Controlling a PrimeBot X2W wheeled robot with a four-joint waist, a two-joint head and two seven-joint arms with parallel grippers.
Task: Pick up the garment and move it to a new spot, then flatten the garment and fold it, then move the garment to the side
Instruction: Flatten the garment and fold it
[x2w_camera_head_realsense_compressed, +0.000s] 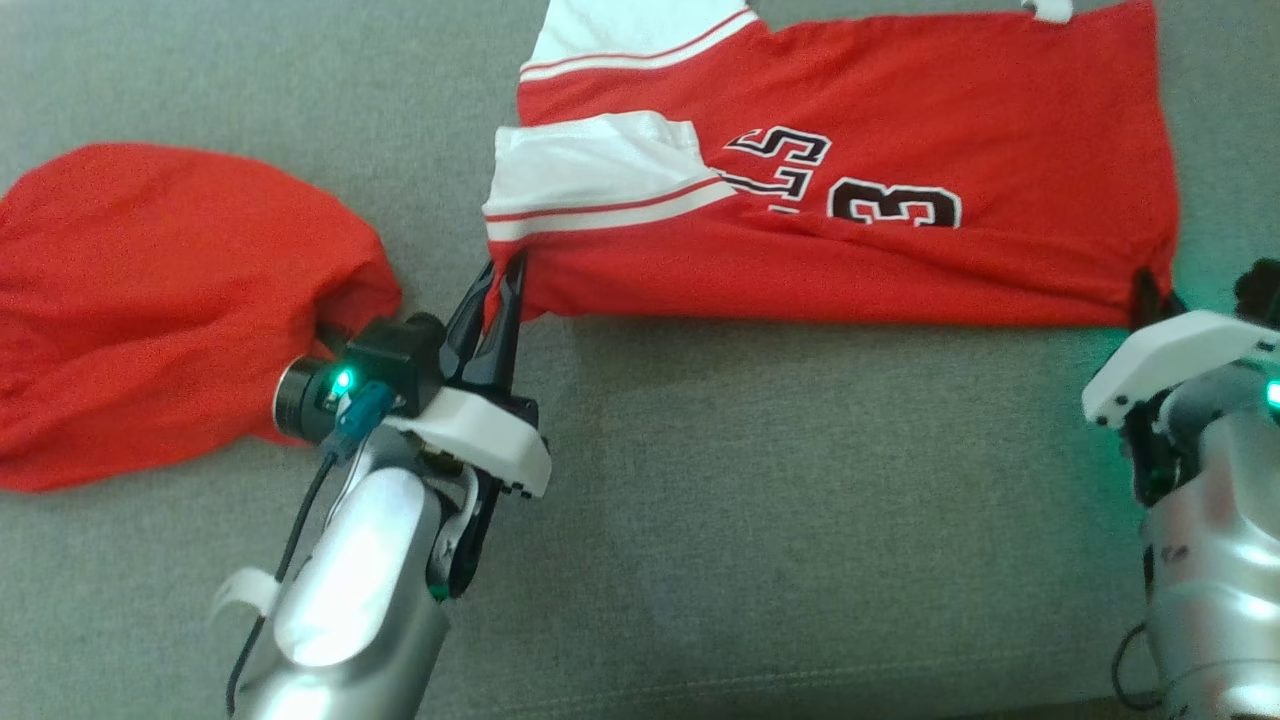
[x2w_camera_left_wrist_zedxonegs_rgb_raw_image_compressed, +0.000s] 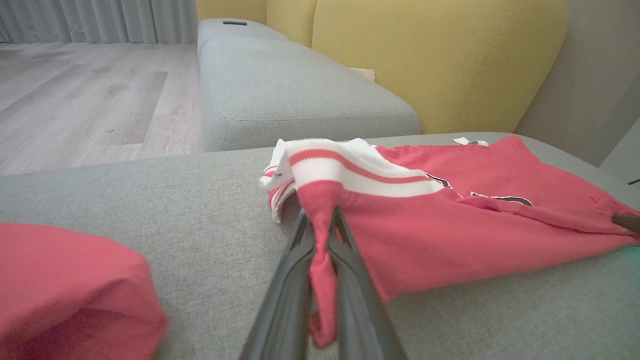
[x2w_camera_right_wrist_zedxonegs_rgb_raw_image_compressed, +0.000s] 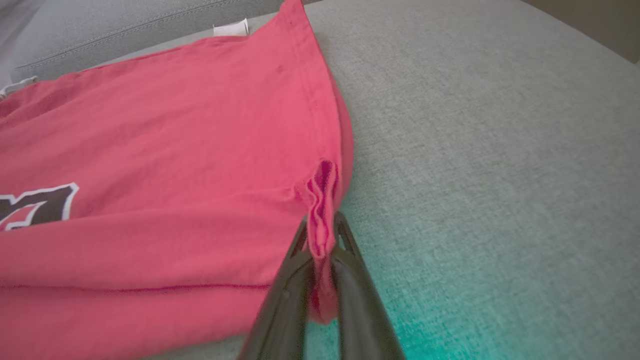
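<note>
Risk: left claw (x2w_camera_head_realsense_compressed: 505, 275) pinches jersey (x2w_camera_head_realsense_compressed: 900, 130) corner at 7 o'clock, right claw (x2w_camera_right_wrist_zedxonegs_rgb_raw_image_compressed: 322, 235) its 5 o'clock hem; both bites thin, so uneven pull may slip one free.

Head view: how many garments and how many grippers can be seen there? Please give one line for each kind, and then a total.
Garments: 2, the red jersey with white sleeves and the plain red garment.
Grippers: 2, the left gripper and the right gripper, each shut on the jersey's near edge.
Total: 4.
</note>
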